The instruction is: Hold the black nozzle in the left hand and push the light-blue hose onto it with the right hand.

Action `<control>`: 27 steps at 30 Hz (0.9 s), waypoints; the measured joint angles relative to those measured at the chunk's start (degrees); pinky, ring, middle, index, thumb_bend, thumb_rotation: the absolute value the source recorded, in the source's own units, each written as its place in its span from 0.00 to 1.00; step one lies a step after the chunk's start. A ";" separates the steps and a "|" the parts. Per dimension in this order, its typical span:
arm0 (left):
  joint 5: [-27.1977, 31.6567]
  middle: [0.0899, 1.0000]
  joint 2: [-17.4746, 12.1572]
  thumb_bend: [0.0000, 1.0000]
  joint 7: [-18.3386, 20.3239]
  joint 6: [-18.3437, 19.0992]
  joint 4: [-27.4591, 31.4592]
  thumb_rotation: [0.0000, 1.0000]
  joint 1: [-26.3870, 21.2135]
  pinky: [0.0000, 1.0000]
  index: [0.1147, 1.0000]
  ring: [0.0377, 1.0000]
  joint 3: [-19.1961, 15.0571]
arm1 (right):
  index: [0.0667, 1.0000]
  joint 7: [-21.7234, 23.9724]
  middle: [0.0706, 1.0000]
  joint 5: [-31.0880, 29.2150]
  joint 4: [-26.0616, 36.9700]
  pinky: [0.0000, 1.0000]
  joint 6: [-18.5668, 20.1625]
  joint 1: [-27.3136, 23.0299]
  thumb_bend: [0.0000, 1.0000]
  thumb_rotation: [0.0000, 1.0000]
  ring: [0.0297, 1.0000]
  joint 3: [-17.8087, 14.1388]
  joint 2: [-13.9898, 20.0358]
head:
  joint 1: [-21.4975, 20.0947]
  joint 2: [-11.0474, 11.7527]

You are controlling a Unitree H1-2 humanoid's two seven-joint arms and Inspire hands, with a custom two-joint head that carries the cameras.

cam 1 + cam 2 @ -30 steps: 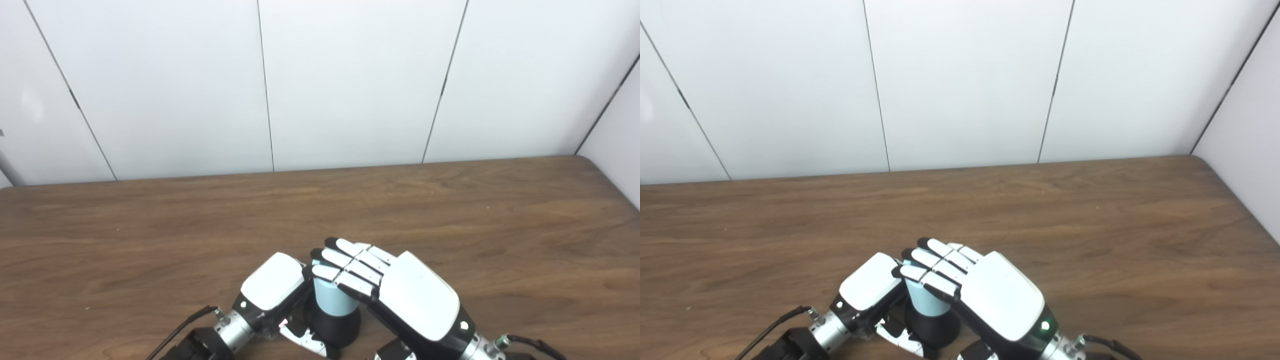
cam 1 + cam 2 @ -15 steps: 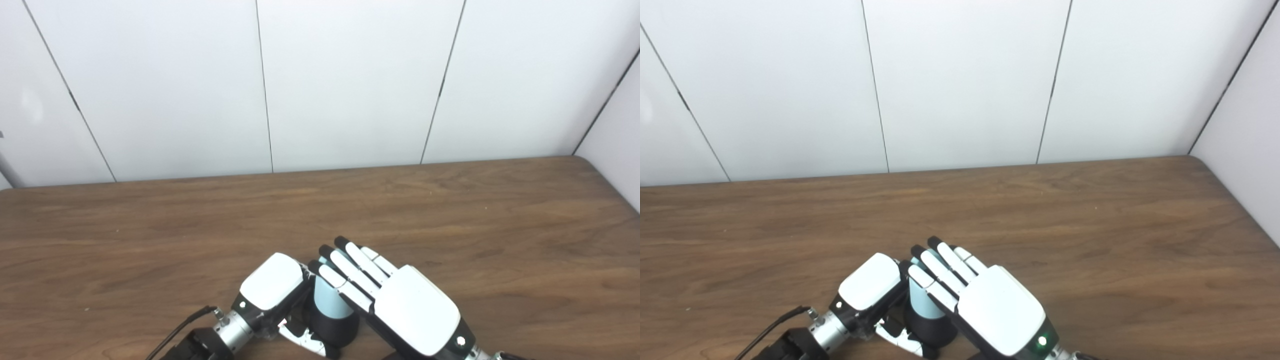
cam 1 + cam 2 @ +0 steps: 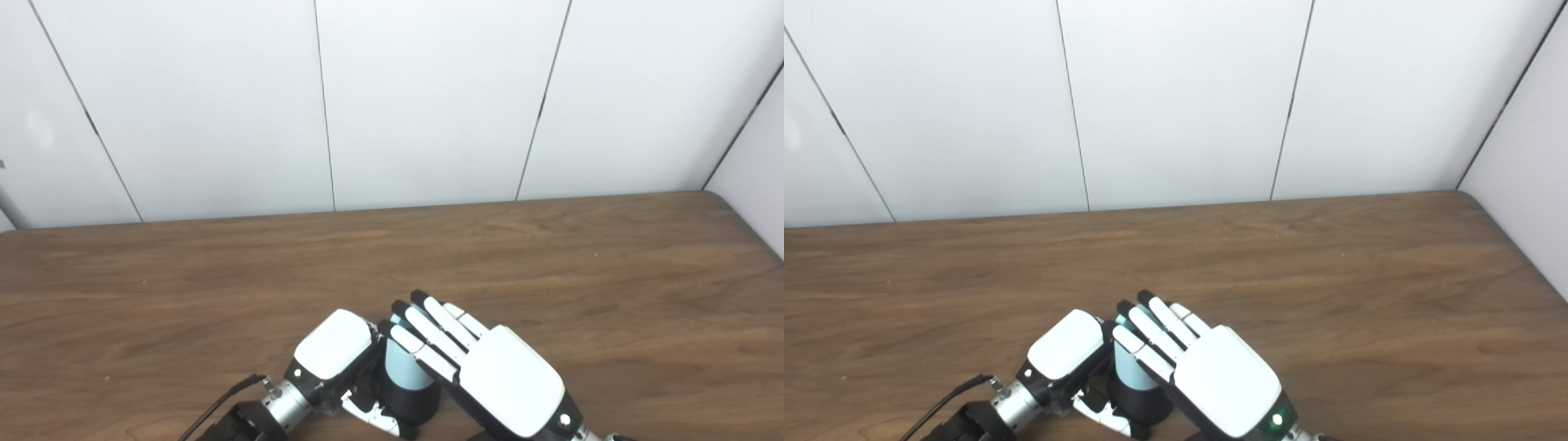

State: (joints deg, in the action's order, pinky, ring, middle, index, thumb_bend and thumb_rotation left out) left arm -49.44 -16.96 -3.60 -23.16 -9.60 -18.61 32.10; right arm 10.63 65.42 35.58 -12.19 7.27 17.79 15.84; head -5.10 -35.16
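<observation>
The left hand [image 3: 334,350] grips the black nozzle [image 3: 409,401]; the right hand [image 3: 484,367] lies flat over the light-blue hose [image 3: 401,370].

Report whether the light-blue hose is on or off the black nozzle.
On: the light-blue hose stands upright, its lower end in the black nozzle. How deep it sits cannot be told.

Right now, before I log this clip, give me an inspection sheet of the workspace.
Surface: brown wooden table, bare where visible.
Job's things: light-blue hose stands upright in the black nozzle.
Clutter: nothing seen.
Hands: left hand wraps the nozzle from the left; right hand has straight fingers lying over the hose top, not curled around it.
Cables: black cable at the left wrist.
Surroundings: white panelled wall behind.
</observation>
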 measured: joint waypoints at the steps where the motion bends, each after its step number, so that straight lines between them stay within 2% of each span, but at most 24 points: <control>1: -0.01 0.38 0.00 0.49 0.00 0.01 0.00 0.00 -0.01 0.16 0.46 0.30 0.01 | 0.93 -0.46 0.97 -0.70 -0.20 0.88 -0.05 0.00 0.66 0.78 0.97 0.02 0.00 | 0.00 0.00; 3: -0.02 0.38 0.02 0.49 -0.04 -0.02 -0.03 0.00 -0.02 0.16 0.46 0.30 0.01 | 0.97 -1.34 1.00 -2.49 -0.85 0.92 -0.08 0.09 0.69 0.77 0.99 0.00 0.00 | 0.00 0.09; 4: -0.02 0.38 0.05 0.49 -0.10 -0.08 -0.10 0.00 -0.03 0.16 0.46 0.30 0.02 | 0.99 -1.70 1.00 -3.76 -1.13 0.97 -0.04 0.23 0.74 0.78 1.00 -0.07 -0.02 | -0.09 0.17; 9: -0.08 0.38 0.09 0.49 -0.33 -0.16 -0.19 0.00 -0.04 0.15 0.46 0.30 0.03 | 1.00 -1.99 1.00 -12.32 -2.26 1.00 0.69 0.68 0.81 0.79 1.00 -1.16 -1.70 | -0.18 0.35; 12: -0.10 0.38 0.12 0.49 -0.70 -0.25 -0.46 0.00 -0.04 0.15 0.46 0.30 0.04 | 1.00 -1.51 1.00 -16.50 -2.41 1.00 1.82 0.83 0.81 0.81 1.00 -1.91 -3.66 | -0.18 0.35; 20: -0.30 0.38 0.50 0.49 -0.85 -0.40 -1.15 0.00 -0.39 0.16 0.46 0.30 0.27 | 1.00 -3.88 1.00 -19.32 -6.96 1.00 1.51 -1.97 0.89 0.87 1.00 -5.18 -6.42 | -0.18 0.70; 27: -0.31 0.38 0.52 0.49 -0.66 -0.34 -1.14 0.00 -0.50 0.15 0.46 0.30 0.27 | 1.00 -5.86 1.00 -22.55 -8.25 1.00 1.72 -2.15 0.94 0.92 1.00 -8.66 -8.20 | 0.00 0.70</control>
State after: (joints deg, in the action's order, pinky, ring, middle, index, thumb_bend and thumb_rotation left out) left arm -49.75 -16.44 -4.26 -23.51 -10.74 -19.11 32.37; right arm 4.77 42.87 27.33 -10.47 5.12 9.13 7.64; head -5.10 -34.45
